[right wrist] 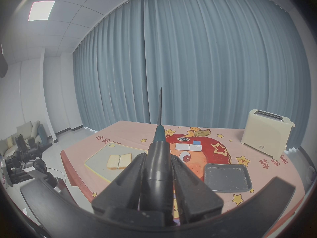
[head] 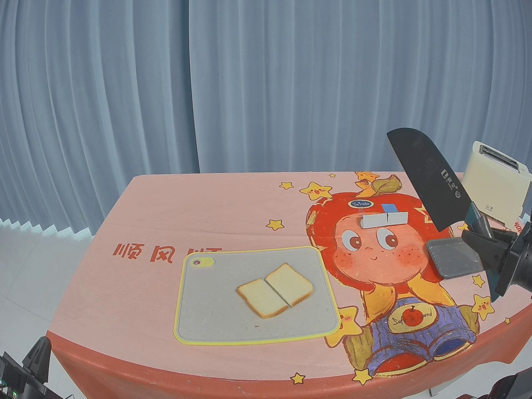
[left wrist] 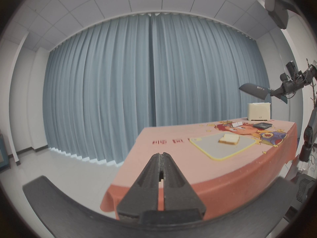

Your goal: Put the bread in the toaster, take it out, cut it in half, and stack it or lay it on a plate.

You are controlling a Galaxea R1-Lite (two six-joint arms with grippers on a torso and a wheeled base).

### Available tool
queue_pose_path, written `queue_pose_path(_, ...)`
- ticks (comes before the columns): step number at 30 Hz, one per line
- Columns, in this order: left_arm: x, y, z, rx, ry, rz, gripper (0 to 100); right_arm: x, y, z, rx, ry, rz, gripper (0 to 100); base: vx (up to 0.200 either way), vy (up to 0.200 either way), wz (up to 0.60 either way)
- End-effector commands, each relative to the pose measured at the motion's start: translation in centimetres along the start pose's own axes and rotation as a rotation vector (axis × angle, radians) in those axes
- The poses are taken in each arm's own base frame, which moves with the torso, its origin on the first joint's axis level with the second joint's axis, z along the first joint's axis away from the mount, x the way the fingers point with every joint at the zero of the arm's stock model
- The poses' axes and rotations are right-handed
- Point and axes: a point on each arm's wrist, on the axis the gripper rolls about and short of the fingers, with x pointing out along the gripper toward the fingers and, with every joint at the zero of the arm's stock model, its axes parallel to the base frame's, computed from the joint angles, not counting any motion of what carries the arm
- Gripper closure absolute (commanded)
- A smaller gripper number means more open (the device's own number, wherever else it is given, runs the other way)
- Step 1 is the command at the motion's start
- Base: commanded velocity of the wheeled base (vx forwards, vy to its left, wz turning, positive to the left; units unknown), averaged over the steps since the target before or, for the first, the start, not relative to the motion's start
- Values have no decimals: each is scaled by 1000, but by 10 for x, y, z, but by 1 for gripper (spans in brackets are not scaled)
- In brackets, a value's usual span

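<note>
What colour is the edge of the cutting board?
Yellow; the cutting board shows best in the head view.

Two bread halves [head: 261,297] lie touching on the one cutting board [head: 210,306]. Off the board's right side, as the robot faces it: one knife [head: 429,178], one toaster [head: 496,184], one grey tray [head: 451,257], and three small tiles [head: 383,219], two white, one blue.

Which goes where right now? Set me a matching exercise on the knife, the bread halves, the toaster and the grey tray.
1 knife
2 bread halves
3 toaster
4 grey tray

a on the cutting board
b at the table's far right
c flat on the table, empty
d held up in the right gripper

Pairs: 1-d, 2-a, 3-b, 4-c
</note>
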Motion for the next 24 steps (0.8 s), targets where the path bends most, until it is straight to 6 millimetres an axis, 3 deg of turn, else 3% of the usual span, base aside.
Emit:
queue_pose_path(1,-3,-1,-12,-49,33,3,100,-3,-1,2,1,-15,-1,100,0,0,0)
queue_pose_path(9,-6,-2,-13,-55,-17,83,100,-3,-2,4,5,-21,-13,100,0,0,0)
queue_pose_path(24,-7,-2,-13,-54,-28,74,100,0,-2,2,6,-8,-21,100,0,0,0)
